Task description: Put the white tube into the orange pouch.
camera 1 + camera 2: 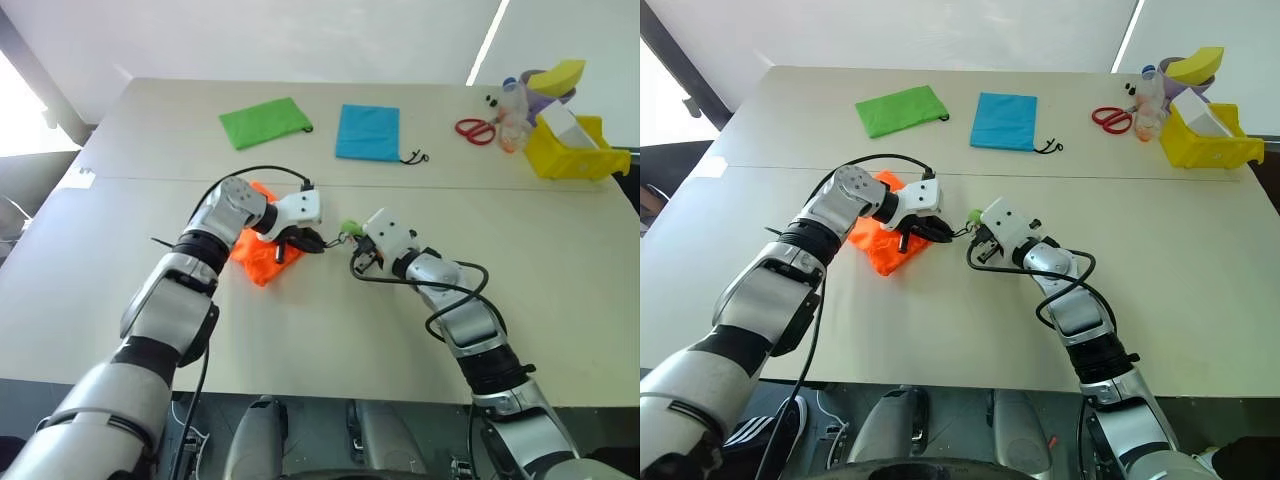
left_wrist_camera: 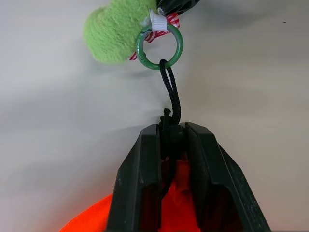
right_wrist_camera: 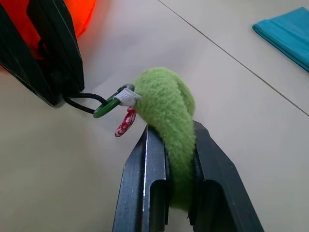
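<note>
With the left end effector [image 2: 172,145] clamped on the cord [image 2: 170,92] and the right end effector [image 3: 179,159] on the green ball [image 3: 166,104], pull apart gently to close the orange pouch [image 1: 262,255]

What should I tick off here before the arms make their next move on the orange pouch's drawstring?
1. Right gripper shut on the green fuzzy ball: ok, the ball is squeezed between its jaws.
2. Left gripper on the dark cord at the mouth of the orange pouch: ok, the jaws pinch the cord.
3. Cord joined to the ball through the green ring: ok.
4. White tube inside the pouch: cannot tell.
5. Pouch mouth drawn closed: cannot tell, the left gripper covers it.
6. Green pouch, blue pouch and scissors away from both arms: ok.
</note>
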`<state>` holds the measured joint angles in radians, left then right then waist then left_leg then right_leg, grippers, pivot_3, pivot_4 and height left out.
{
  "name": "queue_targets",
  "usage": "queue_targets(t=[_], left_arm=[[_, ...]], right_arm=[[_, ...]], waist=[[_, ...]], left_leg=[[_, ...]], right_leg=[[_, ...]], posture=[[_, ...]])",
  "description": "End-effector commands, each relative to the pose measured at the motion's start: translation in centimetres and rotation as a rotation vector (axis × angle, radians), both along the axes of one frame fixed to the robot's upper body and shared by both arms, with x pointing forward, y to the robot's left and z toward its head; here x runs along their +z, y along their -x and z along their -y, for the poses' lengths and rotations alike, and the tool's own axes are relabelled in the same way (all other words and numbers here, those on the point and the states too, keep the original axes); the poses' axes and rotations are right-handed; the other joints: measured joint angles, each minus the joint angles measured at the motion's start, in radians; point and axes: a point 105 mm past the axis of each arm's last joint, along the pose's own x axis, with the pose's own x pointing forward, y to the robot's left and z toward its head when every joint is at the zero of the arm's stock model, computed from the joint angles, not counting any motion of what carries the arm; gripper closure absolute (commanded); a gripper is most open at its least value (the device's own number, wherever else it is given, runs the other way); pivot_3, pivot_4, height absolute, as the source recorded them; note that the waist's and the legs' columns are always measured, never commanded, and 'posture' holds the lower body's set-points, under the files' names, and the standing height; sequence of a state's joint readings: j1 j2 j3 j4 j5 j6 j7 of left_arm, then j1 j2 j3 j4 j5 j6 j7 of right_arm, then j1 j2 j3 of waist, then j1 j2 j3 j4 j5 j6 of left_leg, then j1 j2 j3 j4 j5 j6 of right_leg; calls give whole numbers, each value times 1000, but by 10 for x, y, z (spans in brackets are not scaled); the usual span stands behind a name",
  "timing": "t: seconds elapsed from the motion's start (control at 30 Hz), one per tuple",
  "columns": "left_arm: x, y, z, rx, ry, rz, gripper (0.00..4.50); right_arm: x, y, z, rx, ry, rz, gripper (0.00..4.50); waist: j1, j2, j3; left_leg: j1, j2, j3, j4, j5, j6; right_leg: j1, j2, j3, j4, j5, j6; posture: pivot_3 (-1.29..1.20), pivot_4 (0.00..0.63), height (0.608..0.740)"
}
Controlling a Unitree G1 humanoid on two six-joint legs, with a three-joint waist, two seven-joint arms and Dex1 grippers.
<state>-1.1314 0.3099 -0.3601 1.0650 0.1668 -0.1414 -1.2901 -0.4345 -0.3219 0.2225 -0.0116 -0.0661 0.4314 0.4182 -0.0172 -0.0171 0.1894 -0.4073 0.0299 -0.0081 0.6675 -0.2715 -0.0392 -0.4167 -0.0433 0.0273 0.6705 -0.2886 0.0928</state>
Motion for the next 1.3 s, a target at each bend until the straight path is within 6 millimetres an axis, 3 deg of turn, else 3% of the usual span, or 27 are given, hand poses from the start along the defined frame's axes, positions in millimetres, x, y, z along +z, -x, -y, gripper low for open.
queue_targets(t=[0.03, 0.17, 0.37, 0.7, 0.97, 1.1, 1.23, 1.3], left_arm=[[-1, 1, -4, 10, 7, -16, 4255], [1, 6, -9, -13, 22, -51, 4255], [-6, 10, -43, -2, -44, -30, 4255], [-9, 41, -78, -76, -95, -46, 4255], [-2, 39, -76, 8, -12, -54, 4255], [0, 42, -75, 22, 26, -85, 4255], [29, 25, -64, 138, 287, -171, 4255], [31, 26, -65, 140, 294, -192, 4255]], right_arm=[[16, -3, -2, 11, -13, 58, 4301], [16, -5, 5, -8, -4, 60, 4301], [17, -10, 23, -48, 23, 68, 4301], [14, -16, 39, -91, 61, 72, 4301], [13, -17, 33, -75, 59, 71, 4301], [14, -19, 40, -96, 62, 74, 4301], [16, -26, 55, -172, 80, 80, 4301], [15, -27, 56, -178, 89, 80, 4301]], waist=[[0, 0, 0], [-3, 0, 0], [-4, 0, 0], [-4, 0, 0], [0, 0, 0], [-2, 0, 0], [1, 0, 0], [0, 0, 0]], left_leg=[[0, 0, 0, 0, 0, 0], [0, 0, 0, 0, 0, 0], [0, 1, 0, -1, 0, 0], [0, 1, 0, -1, 0, 0], [0, 0, 0, 0, 1, -1], [0, 1, 0, 0, 1, -1], [0, 0, 0, 1, 1, -1], [0, 0, 0, 2, 1, -1]], right_leg=[[0, 0, 0, 0, 0, 0], [0, 0, 0, 0, 0, 0], [-1, 1, 0, 0, 0, 0], [-1, 0, 0, 0, 0, 0], [0, 0, 0, 1, 0, 0], [0, 0, 0, 1, 0, 0], [-1, 0, 0, 2, 0, 0], [0, 0, 0, 2, 0, 0]], posture=[[0, 150, 740], [0, 150, 740], [0, 150, 740], [0, 150, 740], [0, 150, 740], [0, 150, 740], [0, 150, 740], [0, 150, 740]])
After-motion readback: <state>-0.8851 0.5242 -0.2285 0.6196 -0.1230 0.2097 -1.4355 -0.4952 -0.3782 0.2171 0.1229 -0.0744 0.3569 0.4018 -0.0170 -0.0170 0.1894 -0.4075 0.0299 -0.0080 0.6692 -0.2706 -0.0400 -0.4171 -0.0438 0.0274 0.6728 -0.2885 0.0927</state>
